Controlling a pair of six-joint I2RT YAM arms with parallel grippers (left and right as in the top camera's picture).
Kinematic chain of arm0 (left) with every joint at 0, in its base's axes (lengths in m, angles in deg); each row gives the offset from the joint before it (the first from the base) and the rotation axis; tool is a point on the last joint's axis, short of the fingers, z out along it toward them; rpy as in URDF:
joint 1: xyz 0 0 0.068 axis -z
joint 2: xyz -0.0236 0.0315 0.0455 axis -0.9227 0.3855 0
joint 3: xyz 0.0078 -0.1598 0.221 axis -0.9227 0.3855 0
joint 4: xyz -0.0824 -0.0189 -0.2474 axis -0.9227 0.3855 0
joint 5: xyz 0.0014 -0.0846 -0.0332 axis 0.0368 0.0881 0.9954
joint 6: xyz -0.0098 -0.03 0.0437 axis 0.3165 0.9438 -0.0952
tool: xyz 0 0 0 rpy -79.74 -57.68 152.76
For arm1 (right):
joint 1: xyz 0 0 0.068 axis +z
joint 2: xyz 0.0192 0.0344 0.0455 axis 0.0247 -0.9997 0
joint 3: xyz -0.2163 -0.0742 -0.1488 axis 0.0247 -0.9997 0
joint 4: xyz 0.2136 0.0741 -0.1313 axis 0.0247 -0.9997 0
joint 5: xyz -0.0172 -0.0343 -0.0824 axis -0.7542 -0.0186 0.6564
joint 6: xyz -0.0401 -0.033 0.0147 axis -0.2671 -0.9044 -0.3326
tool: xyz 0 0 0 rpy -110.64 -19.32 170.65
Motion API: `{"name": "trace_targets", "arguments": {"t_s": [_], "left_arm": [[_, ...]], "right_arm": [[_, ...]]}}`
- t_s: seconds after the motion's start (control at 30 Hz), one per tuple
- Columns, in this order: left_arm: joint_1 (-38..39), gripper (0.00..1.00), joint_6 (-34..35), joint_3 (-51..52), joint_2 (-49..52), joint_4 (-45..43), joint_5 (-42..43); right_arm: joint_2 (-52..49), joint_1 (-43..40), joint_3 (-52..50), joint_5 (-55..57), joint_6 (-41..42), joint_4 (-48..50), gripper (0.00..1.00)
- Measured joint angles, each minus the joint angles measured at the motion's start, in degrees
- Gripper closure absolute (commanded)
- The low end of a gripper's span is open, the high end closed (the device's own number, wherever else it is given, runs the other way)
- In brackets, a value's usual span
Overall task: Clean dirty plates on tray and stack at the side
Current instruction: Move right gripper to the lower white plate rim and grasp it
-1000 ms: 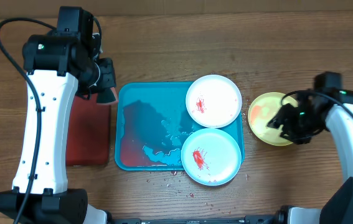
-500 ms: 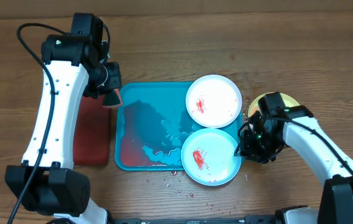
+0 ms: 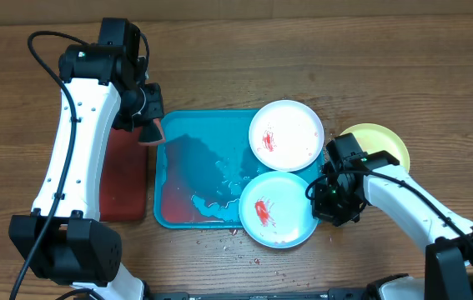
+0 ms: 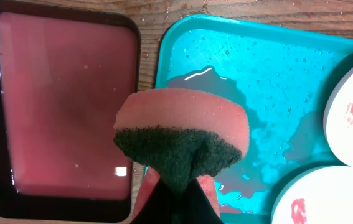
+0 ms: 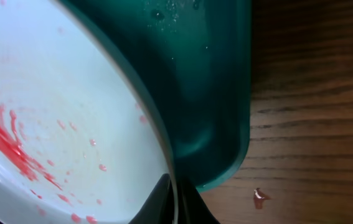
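The turquoise tray (image 3: 188, 158) holds a white plate (image 3: 286, 135) at its back right and a mint-rimmed plate (image 3: 278, 210) at its front right, both smeared red. A yellow-green plate (image 3: 379, 142) lies on the table to the right of the tray. My right gripper (image 3: 323, 197) is shut on the mint-rimmed plate's right rim; the right wrist view shows the rim between the fingers (image 5: 175, 200), with the plate (image 5: 58, 124) and the tray (image 5: 216, 93). My left gripper (image 3: 147, 123) is shut on a pink sponge (image 4: 182, 127) with a dark scouring side, above the tray's back-left corner (image 4: 257, 68).
A dark-red tray (image 3: 122, 179) with reddish water (image 4: 64, 106) stands left of the turquoise tray. Water pools in the turquoise tray. Red sauce specks (image 3: 228, 243) dot the wood in front of it, and one shows in the right wrist view (image 5: 260, 196).
My right arm moved left from the yellow-green plate and closed on the mint-rimmed plate's rim; that plate shifted slightly left. My left arm moved down with the sponge, then held.
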Motion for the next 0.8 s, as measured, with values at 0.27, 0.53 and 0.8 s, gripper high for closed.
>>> {"name": "trace_targets", "arguments": {"t_s": [0.27, 0.53, 0.8], "left_arm": [[0.0, 0.96, 0.02, 0.0, 0.0, -0.17, 0.0], [0.0, 0.96, 0.0, 0.0, 0.0, -0.42, 0.0], [0.0, 0.96, 0.0, 0.0, 0.0, -1.11, 0.0]], "right_arm": [[0.0, 5.53, 0.46, -2.27, 3.26, 0.68, 0.96], [0.0, 16.87, 6.8, -1.2, 18.14, 17.03, 0.96], [-4.22, 22.18, 7.45, 2.56, 26.95, 27.67, 0.96]]}}
